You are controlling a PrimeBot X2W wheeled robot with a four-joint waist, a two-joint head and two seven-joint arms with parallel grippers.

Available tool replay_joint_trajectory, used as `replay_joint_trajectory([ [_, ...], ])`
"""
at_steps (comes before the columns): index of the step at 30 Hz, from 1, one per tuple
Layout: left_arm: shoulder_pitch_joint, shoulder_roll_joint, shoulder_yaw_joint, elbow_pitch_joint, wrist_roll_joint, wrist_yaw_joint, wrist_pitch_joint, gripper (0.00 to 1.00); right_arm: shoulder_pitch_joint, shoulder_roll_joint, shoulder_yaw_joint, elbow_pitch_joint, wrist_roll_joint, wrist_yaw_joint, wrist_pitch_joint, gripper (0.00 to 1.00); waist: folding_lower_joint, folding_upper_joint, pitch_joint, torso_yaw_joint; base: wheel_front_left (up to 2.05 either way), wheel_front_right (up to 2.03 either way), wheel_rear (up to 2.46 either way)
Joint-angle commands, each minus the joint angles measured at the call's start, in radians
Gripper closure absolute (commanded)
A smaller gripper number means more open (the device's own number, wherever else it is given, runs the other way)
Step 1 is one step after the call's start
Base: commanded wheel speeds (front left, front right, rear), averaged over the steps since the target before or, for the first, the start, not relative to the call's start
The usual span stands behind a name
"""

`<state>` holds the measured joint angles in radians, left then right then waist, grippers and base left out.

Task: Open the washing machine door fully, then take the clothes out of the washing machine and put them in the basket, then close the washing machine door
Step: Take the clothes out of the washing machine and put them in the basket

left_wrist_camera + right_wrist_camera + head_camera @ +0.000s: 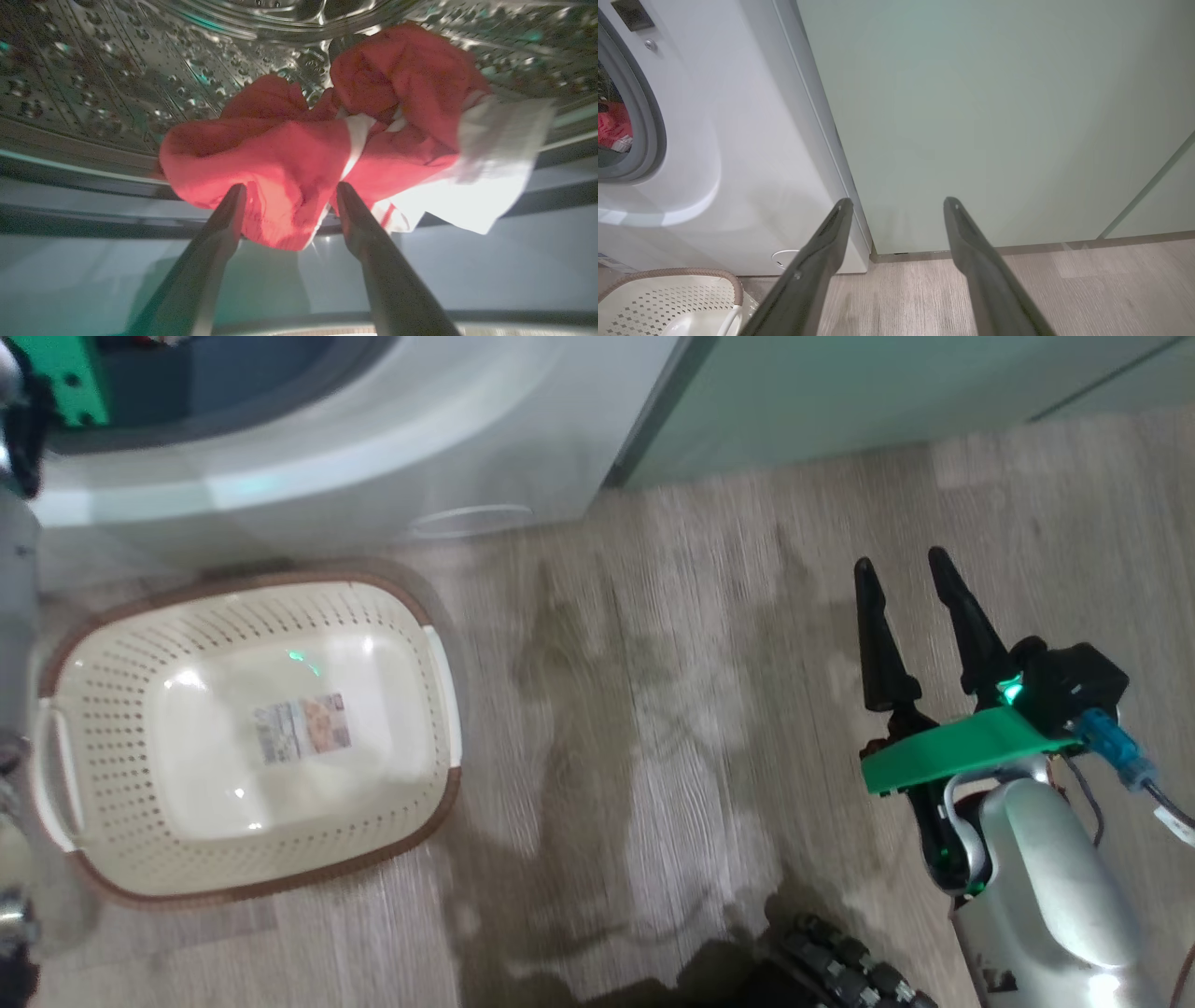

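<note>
Nearest the robot, the right gripper point(900, 560) hangs over the pale wood-grain floor point(653, 709). Its two long dark fingers are spread wide with nothing between them. In the head view they point up the picture; in the right wrist view they aim at the seam where the machine meets the cabinet.

To the left of it, well apart, stands one cream plastic basket point(112, 644) with perforated sides and a brown rim. It is a rounded rectangle whose long axis runs across the head view, slightly tilted. It has two white handles, one at each short end. One paper label point(301, 728) lies on its floor.

Just beyond the basket is the one big white front-loading washing machine point(373, 457). Its grey rubber ring point(651, 126) is around the opening, and one small round white hatch point(784, 256) sits low on its front.

The left gripper point(289, 191) reaches into the perforated steel drum point(117, 70). Its two fingers are also as wide apart as they go. A fold of the bright red fabric clothes point(280, 154) hangs between the tips, not pinched. The bundle lies at the drum's front lip, with one white part point(490, 163) to one side. How many garments it holds cannot be told.

Farthest right stands a pale green cabinet point(887, 392), touching the machine's side.
</note>
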<state>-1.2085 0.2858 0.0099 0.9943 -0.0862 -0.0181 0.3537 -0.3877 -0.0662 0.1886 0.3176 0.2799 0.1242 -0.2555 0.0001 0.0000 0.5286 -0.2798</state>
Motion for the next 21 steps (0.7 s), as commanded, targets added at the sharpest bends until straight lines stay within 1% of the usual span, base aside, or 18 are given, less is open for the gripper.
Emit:
replay_joint_trajectory([
  [1,-0.046,0.057,0.004,-0.016,0.011,0.011,0.004,0.0,0.003,0.008,0.018,-0.032,0.001,0.007,-0.006,0.0,-0.0001,0.0,0.038,-0.016,0.0,0.0,0.0],
  [4,-0.064,0.071,0.001,0.001,0.015,0.016,0.004,0.0,-0.001,0.009,0.016,-0.034,0.001,0.007,-0.006,0.0,-0.0001,0.0,0.054,-0.021,0.0,0.0,0.0],
  [8,-0.093,0.094,-0.011,0.034,0.029,0.041,0.002,0.0,-0.006,0.011,0.012,-0.038,0.001,0.007,-0.006,0.0,-0.0001,0.0,0.078,-0.028,0.0,0.0,0.0],
  [13,-0.102,0.104,-0.019,0.084,0.029,0.053,0.018,0.0,-0.007,0.013,0.009,-0.04,0.002,0.007,-0.006,0.0,-0.0001,0.0,0.091,-0.031,0.0,0.0,0.0],
  [14,-0.102,0.103,-0.023,0.093,0.03,0.051,0.021,0.11,-0.008,0.013,0.008,-0.039,0.002,0.007,-0.006,0.0,-0.0001,0.0,0.092,-0.031,0.0,0.0,0.0],
  [16,-0.102,0.102,-0.027,0.106,0.028,0.048,0.016,0.59,-0.01,0.014,0.007,-0.036,0.002,0.007,-0.006,0.0,-0.0001,0.0,0.091,-0.031,0.0,0.0,0.0],
  [17,-0.1,0.102,-0.033,0.11,0.031,0.048,0.009,0.88,-0.01,0.014,0.007,-0.034,0.002,0.007,-0.006,0.0,-0.0001,0.0,0.089,-0.03,0.0,0.0,0.0],
  [18,-0.098,0.102,-0.037,0.115,0.034,0.049,0.001,1.0,-0.011,0.014,0.006,-0.033,0.002,0.007,-0.006,0.0,-0.0001,0.0,0.086,-0.03,0.0,0.0,0.0],
  [21,-0.085,0.095,-0.05,0.126,0.038,0.052,-0.035,1.0,-0.007,0.015,0.001,-0.027,0.003,0.007,-0.006,0.0,-0.0001,0.0,0.068,-0.025,0.0,0.0,0.0],
])
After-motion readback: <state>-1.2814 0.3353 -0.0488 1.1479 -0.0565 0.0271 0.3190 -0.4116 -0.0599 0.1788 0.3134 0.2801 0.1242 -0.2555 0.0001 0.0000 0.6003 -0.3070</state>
